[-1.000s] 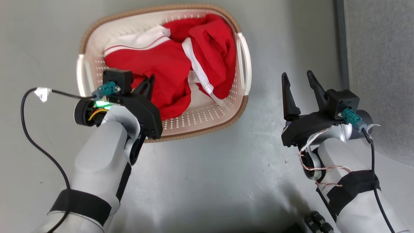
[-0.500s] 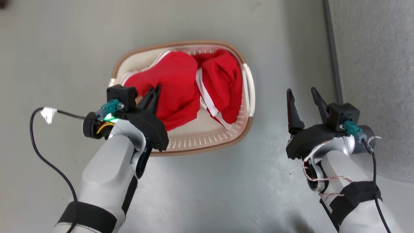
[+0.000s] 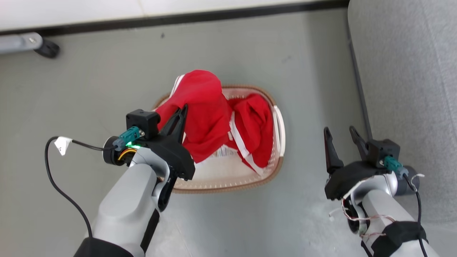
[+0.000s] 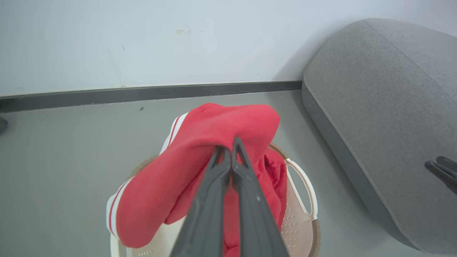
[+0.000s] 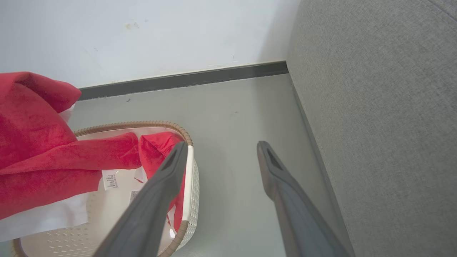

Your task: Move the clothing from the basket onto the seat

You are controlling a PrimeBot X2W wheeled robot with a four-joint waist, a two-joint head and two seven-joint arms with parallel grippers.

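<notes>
My left gripper (image 3: pixel 182 110) (image 4: pixel 230 147) is shut on a bright red garment (image 3: pixel 200 114) (image 4: pixel 200 157) with white stripes, held up above the cream basket (image 3: pixel 276 142) (image 4: pixel 303 192) with its lower end still hanging into it. A second red garment (image 3: pixel 255 132) (image 5: pixel 157 150) with white trim lies in the basket's right half. My right gripper (image 3: pixel 339 132) (image 5: pixel 221 150) stands open and empty over the floor, between the basket (image 5: pixel 185 171) and the grey seat (image 3: pixel 410 89) (image 4: pixel 385 114) (image 5: pixel 375 125).
A white wall (image 4: pixel 142 39) with a dark skirting strip (image 3: pixel 178 18) runs behind the basket. A dark castor on a grey leg (image 3: pixel 46 48) sits at the far left. Bare grey floor (image 3: pixel 303 89) lies between basket and seat. A paper sticker (image 3: pixel 223 152) shows inside the basket.
My left gripper has risen with the red garment, pulling it up out of the basket. The head camera has pulled back, bringing the wall and more of the seat into view.
</notes>
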